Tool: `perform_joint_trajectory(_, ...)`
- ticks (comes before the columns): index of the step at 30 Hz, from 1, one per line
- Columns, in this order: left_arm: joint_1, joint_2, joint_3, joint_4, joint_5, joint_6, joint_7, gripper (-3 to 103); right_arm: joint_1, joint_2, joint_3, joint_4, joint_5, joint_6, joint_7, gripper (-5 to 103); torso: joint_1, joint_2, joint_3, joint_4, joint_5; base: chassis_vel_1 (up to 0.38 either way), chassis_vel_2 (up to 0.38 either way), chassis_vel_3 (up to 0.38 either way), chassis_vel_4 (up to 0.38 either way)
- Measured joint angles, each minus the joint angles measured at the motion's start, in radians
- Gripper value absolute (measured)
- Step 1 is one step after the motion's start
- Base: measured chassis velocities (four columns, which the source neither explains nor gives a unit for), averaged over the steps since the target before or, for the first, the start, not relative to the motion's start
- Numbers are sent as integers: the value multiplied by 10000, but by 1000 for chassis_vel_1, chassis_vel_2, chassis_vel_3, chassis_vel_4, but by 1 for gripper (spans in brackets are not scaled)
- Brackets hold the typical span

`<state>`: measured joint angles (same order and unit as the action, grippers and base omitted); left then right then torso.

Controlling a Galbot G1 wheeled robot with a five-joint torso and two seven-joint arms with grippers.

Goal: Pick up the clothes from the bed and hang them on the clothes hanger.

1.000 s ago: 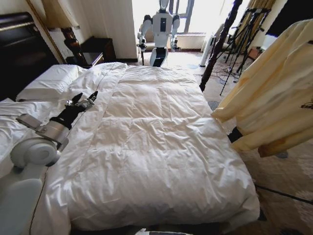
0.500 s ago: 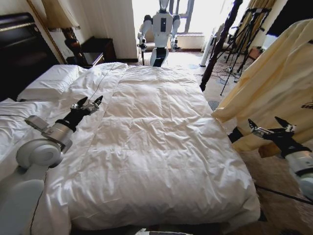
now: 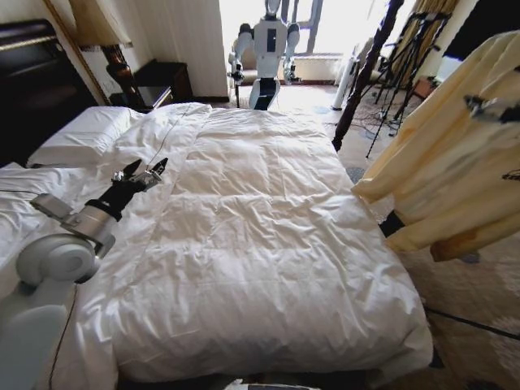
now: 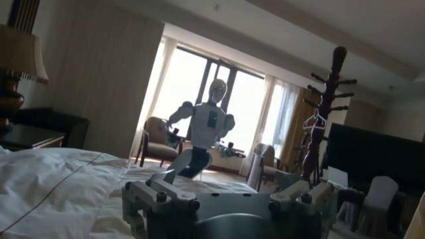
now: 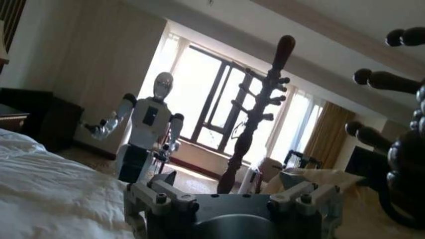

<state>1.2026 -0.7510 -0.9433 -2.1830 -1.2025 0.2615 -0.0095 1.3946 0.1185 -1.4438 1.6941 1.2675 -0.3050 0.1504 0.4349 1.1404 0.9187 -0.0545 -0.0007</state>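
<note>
The clothes, a pale yellow shirt (image 3: 451, 162), hang off the floor to the right of the bed (image 3: 268, 244), not lying on it. The clothes hanger hangs on the coat stand. My right gripper (image 3: 490, 108) is raised against the shirt's upper part at the right edge, and its wrist view shows the fingers (image 5: 159, 195) spread, next to dark wooden knobs (image 5: 398, 149). My left gripper (image 3: 141, 172) hovers open and empty over the bed's left side, near the pillows (image 3: 81, 134). White bedding (image 4: 53, 189) lies below it in the left wrist view.
A white humanoid robot (image 3: 268, 45) stands beyond the far side of the bed by the window. A dark wooden coat stand (image 3: 366, 69) rises at the bed's far right corner, with tripods (image 3: 406, 57) behind it. A nightstand (image 3: 158, 85) and lamp (image 3: 97, 24) are at the left.
My right gripper has risen from low beside the shirt's hem to its upper part at the right edge. My left gripper has stayed roughly in place over the bed.
</note>
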Motion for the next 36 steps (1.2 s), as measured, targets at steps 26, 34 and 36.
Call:
perform_joint_trajectory(26, -709, -220, 711, 1025, 41, -18, 471, 100, -7294, 5013, 3029, -4418, -2473, 3936, 674, 100, -1, 0, 0, 9, 5, 0, 0, 0, 0)
perform_joint_trajectory(34, -543, -439, 784, 1288, 72, -342, 574, 100, -12677, 6194, 6967, -3485, -5477, 5023, 3620, 100, -2, 0, -2, 1, 2, 0, 0, 0, 0)
perform_joint_trajectory(36, -427, -579, 782, 1319, 95, -500, 591, 100, -14173, 6753, 7517, -2556, -6328, 5051, 4611, 100, -3, 1, -1, -2, -2, 0, 0, 0, 0)
